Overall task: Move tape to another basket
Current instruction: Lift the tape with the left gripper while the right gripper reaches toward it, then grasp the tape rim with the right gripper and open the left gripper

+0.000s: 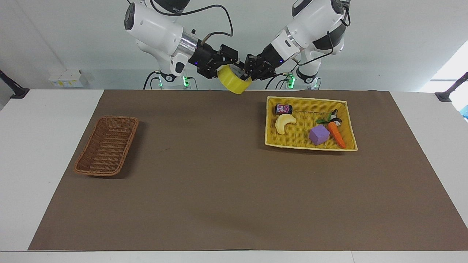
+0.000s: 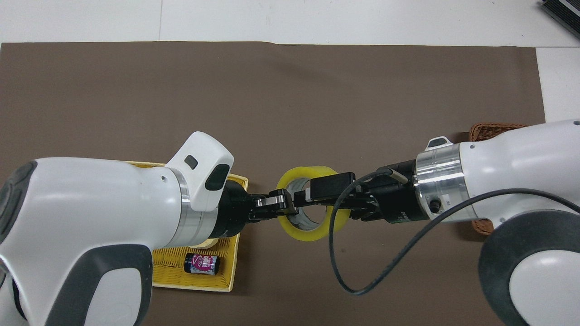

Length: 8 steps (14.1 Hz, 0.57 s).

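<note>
Handover in mid-air, judged from posture: the left pincer (image 1: 245, 75) is pinched on the wall of the tape (image 1: 234, 82), one finger inside the core, holding the roll raised over bare brown mat between the two containers. The right pincer (image 1: 226, 62) meets it head-on at the roll's other edge, fingers spread wide and not yet gripping; whether they touch the tape cannot be told. The roll is presented edge-forward, presumably so the free rim faces the receiving fingers. In the overhead view the tape sits at centre, the yellow tray (image 2: 235, 267) at 8 o'clock from it and the basket (image 2: 494, 129), mostly covered by the right arm, at 3 o'clock. The tape is a glossy, translucent yellow ring with a grey-white core. The basket (image 1: 106, 145) is oblong brown wicker with sloping sides, empty, at the right arm's end of the tabletop. The tray is shallow, bright, flat-woven.
</note>
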Each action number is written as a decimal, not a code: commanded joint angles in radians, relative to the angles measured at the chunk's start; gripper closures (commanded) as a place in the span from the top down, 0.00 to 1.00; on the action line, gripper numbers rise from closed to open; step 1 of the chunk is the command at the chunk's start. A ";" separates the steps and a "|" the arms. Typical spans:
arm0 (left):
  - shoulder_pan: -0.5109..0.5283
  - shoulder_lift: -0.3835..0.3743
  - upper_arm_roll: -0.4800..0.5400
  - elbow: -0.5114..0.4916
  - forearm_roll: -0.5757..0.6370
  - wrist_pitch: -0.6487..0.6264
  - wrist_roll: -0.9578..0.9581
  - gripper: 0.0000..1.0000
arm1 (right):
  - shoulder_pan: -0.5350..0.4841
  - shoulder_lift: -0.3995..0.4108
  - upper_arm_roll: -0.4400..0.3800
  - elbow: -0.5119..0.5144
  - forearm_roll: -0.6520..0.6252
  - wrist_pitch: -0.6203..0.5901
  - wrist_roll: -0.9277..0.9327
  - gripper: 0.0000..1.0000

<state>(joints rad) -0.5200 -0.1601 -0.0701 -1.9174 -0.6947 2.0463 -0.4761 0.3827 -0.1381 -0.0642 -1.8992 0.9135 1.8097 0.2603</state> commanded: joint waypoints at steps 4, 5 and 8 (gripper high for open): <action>-0.012 0.010 0.006 0.020 -0.022 0.012 -0.015 0.00 | -0.068 -0.020 0.000 -0.020 0.011 -0.055 -0.076 1.00; -0.012 0.010 0.004 0.021 -0.023 0.014 -0.015 0.00 | -0.068 -0.020 0.000 -0.020 0.010 -0.055 -0.073 0.89; -0.012 0.010 0.006 0.020 -0.028 0.015 -0.015 0.00 | -0.062 -0.021 0.001 -0.020 0.010 -0.055 -0.056 0.84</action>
<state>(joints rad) -0.5200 -0.1509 -0.0732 -1.9168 -0.6977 2.0480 -0.4774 0.3233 -0.1404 -0.0663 -1.8980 0.9152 1.7619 0.2074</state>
